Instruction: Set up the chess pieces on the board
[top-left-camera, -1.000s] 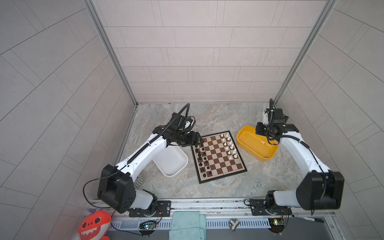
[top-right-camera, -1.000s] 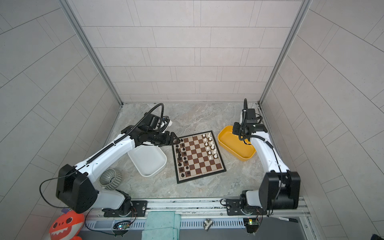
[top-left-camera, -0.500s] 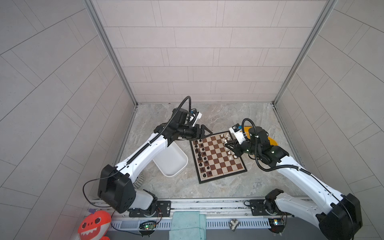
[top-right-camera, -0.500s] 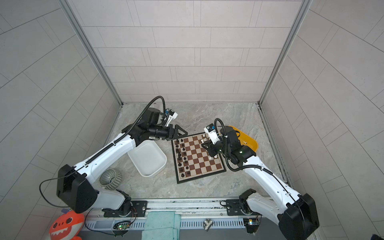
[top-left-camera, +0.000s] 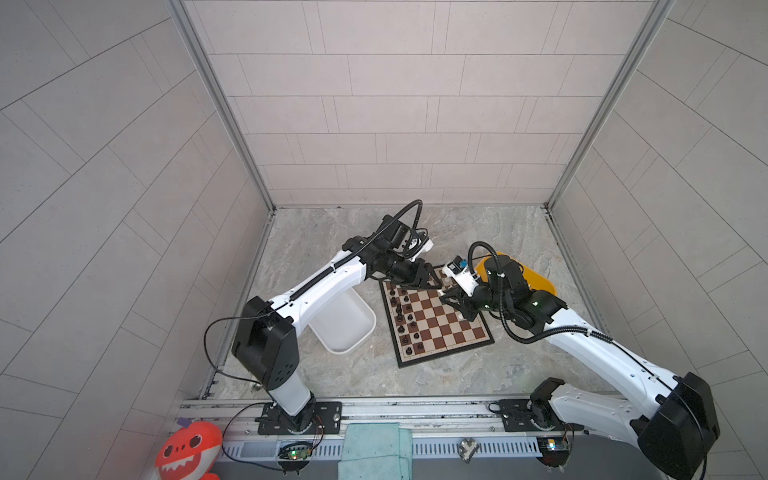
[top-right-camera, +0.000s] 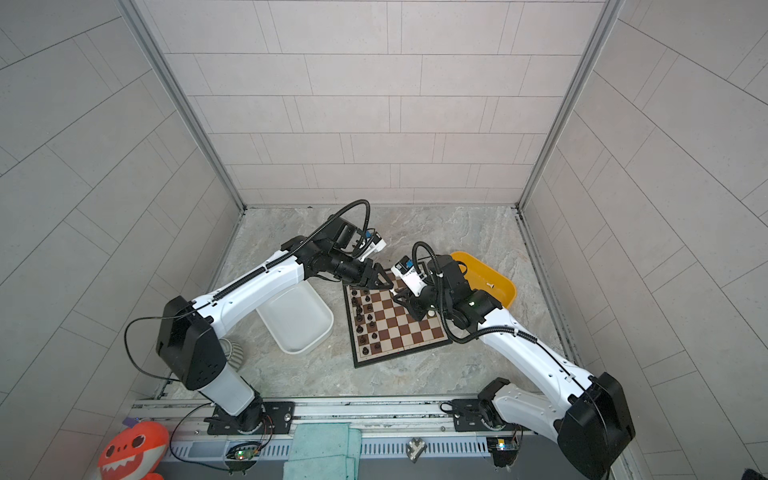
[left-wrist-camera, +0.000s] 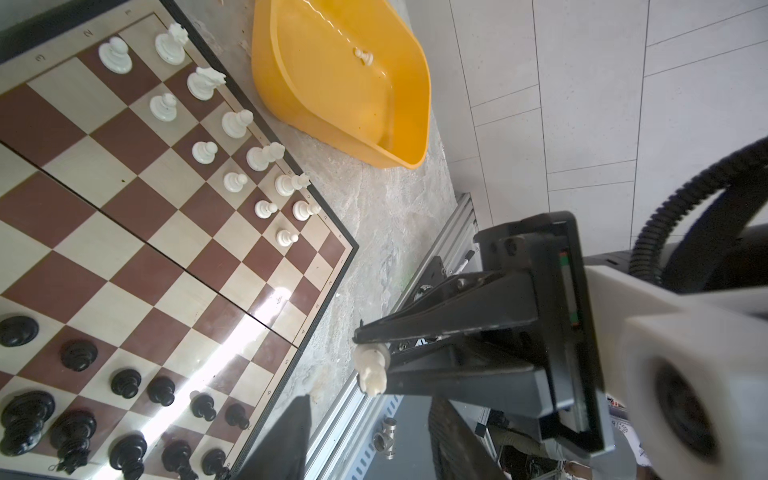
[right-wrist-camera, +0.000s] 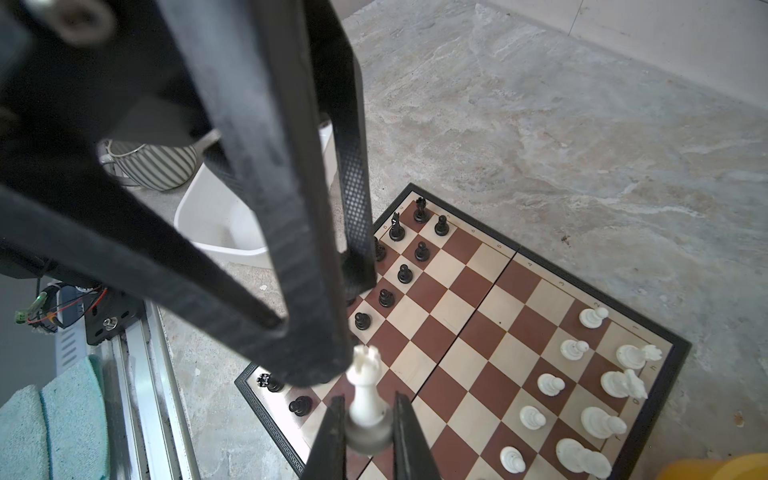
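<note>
Since the earlier frames, the right gripper (top-left-camera: 443, 293) has swung from the yellow plastic tub (top-right-camera: 478, 270) to the 12 o'clock edge of the brown-and-cream square chessboard (top-left-camera: 446, 330), facing the left gripper (top-left-camera: 430, 282). Left wrist view: right gripper pinches a white plastic rook (left-wrist-camera: 371, 368). Right wrist view: rook clamped at its base; left gripper fingers (right-wrist-camera: 270, 232) spread.

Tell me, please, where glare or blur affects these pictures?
In the left wrist view, a bright glare streak washes out squares of the chessboard beside the black pieces, and the white camera housing is blurred; in the right wrist view, the left gripper looms out of focus while the white rook is sharp; in both top views, lighting is even.
</note>
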